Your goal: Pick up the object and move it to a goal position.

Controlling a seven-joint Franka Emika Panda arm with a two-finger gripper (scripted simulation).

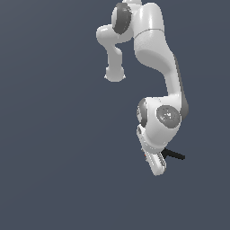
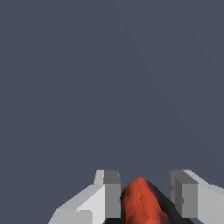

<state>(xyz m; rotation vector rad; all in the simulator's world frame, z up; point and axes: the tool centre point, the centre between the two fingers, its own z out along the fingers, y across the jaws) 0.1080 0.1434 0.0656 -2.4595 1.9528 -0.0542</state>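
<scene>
In the exterior view the white arm bends down and its gripper [image 1: 157, 169] points downward at lower right of centre. One thin black handle of the object [image 1: 175, 155] sticks out from the fingers toward the exterior view's right, and a speck of red shows on the other side. In the wrist view the object's red tip [image 2: 140, 201] fills the gap between the two grey-padded fingers [image 2: 112, 192], with black parts beside it. The gripper [image 2: 144, 176] is shut on the object. The rest of the clamp is hidden by the fingers.
A plain dark grey-blue floor [image 1: 54, 148] fills both views. Nothing else shows on it, and no goal marker is in view.
</scene>
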